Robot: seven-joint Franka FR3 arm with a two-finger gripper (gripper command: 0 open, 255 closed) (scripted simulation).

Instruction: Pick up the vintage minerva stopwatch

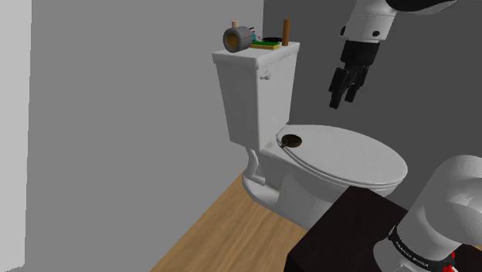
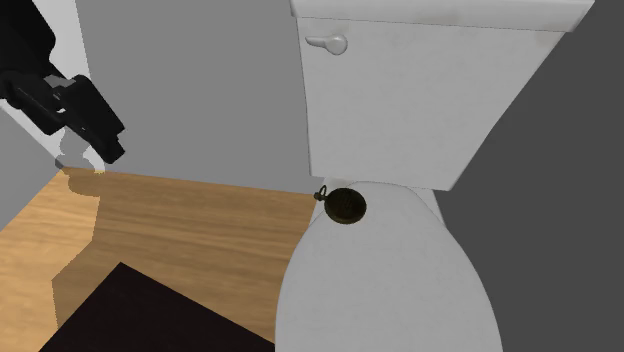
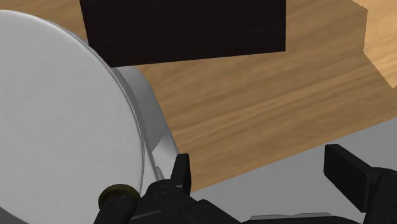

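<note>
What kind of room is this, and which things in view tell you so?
Most likely a household bathroom: a white toilet with its lid down, its tank with a flush lever behind, and a grey wall.

The stopwatch [image 3: 118, 194] is in full view on the lid — its dial too small to read.

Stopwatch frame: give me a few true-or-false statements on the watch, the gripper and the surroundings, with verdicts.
1. The stopwatch lies on the closed toilet lid, at the end nearest the tank. True.
2. The gripper is shut on the stopwatch. False: it hangs open in the air, apart from it.
3. A grey roll sits on top of the tank. True.
4. The floor is tiled. False: it shows wood grain.
</note>
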